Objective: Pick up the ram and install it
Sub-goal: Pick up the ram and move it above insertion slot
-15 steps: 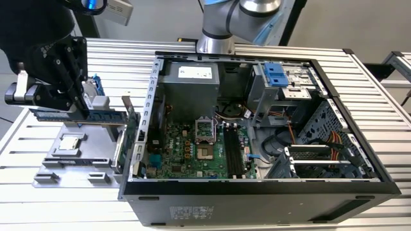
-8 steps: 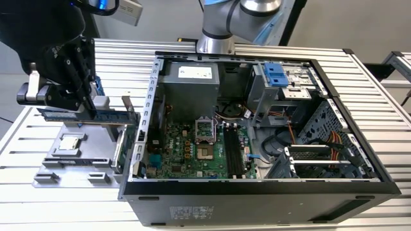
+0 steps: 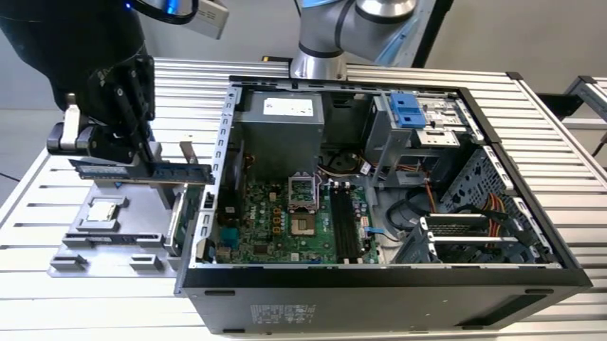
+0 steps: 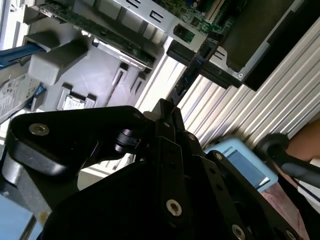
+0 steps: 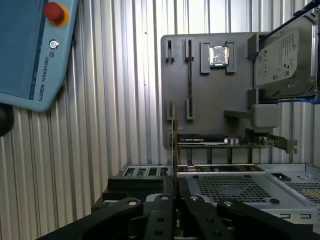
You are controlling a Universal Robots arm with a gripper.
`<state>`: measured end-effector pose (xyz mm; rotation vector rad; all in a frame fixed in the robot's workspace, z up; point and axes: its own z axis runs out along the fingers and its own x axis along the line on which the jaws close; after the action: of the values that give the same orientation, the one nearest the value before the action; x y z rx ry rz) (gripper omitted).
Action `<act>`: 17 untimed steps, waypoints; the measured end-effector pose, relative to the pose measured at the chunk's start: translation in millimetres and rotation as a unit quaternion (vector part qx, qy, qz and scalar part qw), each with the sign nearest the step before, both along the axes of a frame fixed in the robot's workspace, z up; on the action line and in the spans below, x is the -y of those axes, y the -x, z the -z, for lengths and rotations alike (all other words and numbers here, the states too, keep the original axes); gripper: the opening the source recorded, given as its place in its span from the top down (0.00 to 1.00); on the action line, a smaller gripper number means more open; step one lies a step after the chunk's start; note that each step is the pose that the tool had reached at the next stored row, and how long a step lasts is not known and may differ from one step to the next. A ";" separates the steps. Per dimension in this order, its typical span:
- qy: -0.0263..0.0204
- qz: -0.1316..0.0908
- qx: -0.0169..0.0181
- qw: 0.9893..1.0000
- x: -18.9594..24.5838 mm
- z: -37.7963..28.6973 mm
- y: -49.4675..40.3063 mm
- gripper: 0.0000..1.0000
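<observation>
The gripper clamps the ram over a tray holding 1 processor.

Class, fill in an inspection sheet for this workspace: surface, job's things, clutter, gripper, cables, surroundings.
Surface: slatted metal table carrying an open computer case.
Job's things: ram held outside the case, above the grey holder tray.
Clutter: processor chip on the tray; hard drive and expansion card at the tray.
Gripper: gripper, jaws shut on the ram.
Cables: coloured wires inside the case.
Surroundings: teach pendant lying on the table.
</observation>
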<state>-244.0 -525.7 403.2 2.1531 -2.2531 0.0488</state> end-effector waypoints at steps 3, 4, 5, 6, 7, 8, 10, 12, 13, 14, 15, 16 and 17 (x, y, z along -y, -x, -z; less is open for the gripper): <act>0.000 0.000 0.000 1.000 0.0 0.0 -11.0 1.00; 0.000 0.000 0.000 1.000 0.0 0.0 -15.0 1.00; 0.000 0.000 0.000 1.000 0.0 0.0 -16.5 1.00; 0.000 0.000 0.000 1.000 0.0 0.0 -18.0 1.00; 0.000 0.000 0.000 1.000 0.0 0.0 -19.6 1.00; 0.000 0.000 -0.001 1.000 0.0 0.0 -21.0 1.00; 0.000 0.000 -0.001 1.000 0.0 0.0 -24.0 1.00; 0.000 0.000 -0.001 1.000 0.0 0.0 -26.9 1.00; 0.000 0.000 -0.001 1.000 0.0 0.0 -28.4 1.00; 0.000 0.000 -0.001 1.000 0.0 0.0 -30.0 1.00; 0.000 0.000 -0.001 1.000 0.0 0.0 -31.5 1.00; 0.000 0.000 -0.001 1.000 0.0 0.0 -33.1 1.00; 0.000 0.000 -0.001 1.000 0.0 0.0 -34.5 1.00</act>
<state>-209.5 -525.7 403.1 2.1522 -2.2520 0.0479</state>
